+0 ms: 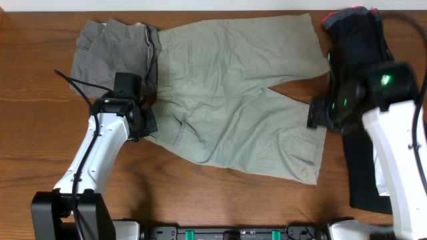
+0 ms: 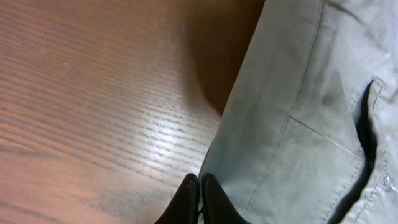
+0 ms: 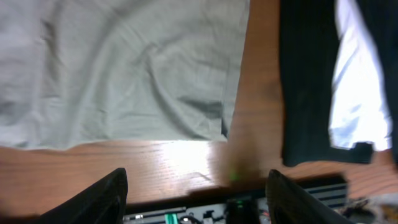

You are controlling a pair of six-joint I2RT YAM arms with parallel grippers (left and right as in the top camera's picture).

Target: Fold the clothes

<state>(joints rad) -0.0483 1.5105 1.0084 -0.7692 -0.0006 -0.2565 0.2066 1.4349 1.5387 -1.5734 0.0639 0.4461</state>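
Wooden table (image 1: 200,200) with khaki shorts (image 1: 233,100), grey shorts (image 1: 100,50), black garment (image 1: 360,177).

Robot lab bench: wood-grain table (image 1: 40,133), left arm (image 1: 100,150), right arm (image 1: 400,153), trailing cable (image 1: 75,84).

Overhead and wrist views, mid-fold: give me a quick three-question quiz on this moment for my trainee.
1. True or false: the right end effector is shut.
2. Short answer: what colour is the patch on the black garment?
3. Multiple choice: the left end effector has its fingertips at the edge of which garment? A grey shorts; B khaki shorts; C black garment.
Key: 1 false, its fingers stand wide apart. 2 white. 3 B.
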